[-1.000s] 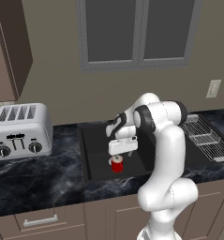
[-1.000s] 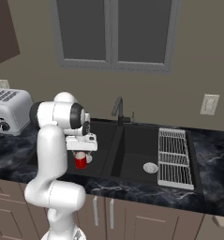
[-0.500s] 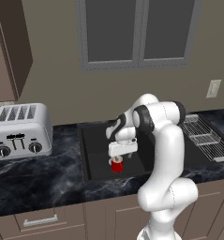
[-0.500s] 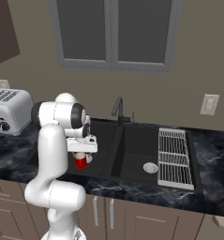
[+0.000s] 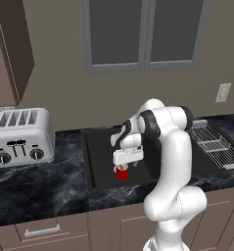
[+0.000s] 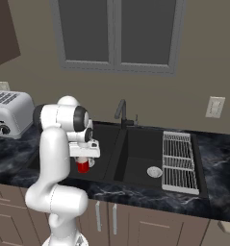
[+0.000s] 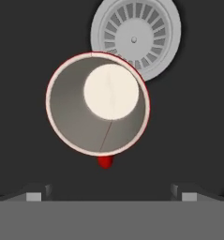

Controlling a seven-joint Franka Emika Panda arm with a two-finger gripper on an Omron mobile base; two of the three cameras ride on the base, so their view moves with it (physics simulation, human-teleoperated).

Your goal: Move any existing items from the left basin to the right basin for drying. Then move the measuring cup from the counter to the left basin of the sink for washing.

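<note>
We are looking straight down as our end effector is hovering wide open, gripping nothing. The red mug is standing upright directly below in the left basin, its handle pointing toward us.

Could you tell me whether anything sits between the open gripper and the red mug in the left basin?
Nothing visible does. The gripper hangs open straight above the red mug, which stands upright on the left basin floor beside the drain. In the hand view, bare basin floor lies between the fingers and the mug.
</note>
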